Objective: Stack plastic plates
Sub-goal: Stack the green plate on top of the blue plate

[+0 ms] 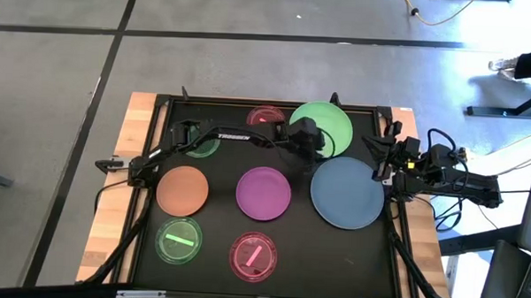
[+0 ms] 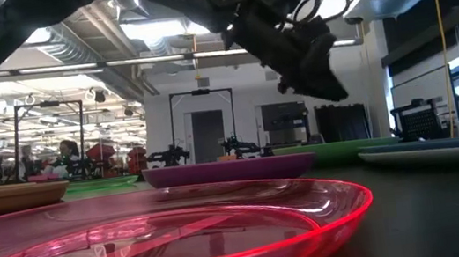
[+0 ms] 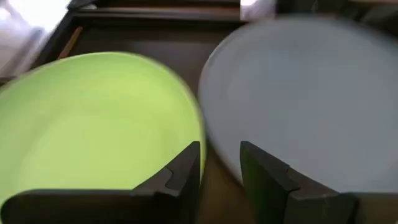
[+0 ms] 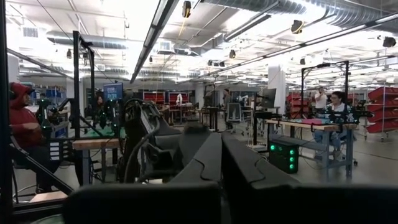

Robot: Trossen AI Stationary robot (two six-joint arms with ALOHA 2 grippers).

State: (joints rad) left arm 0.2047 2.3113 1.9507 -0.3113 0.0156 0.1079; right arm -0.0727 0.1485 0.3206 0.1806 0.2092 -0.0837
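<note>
A narrow strip of bare surface (image 3: 219, 180) runs between the green plate (image 3: 93, 124) and the blue plate (image 3: 305, 93). The left gripper (image 3: 221, 165) hangs over it, jaws slightly parted. The purple plate (image 1: 263, 192) lies just beside.

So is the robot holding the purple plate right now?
No, the purple plate lies alone on the table, while the left gripper hangs empty between the green plate and blue plate.
</note>
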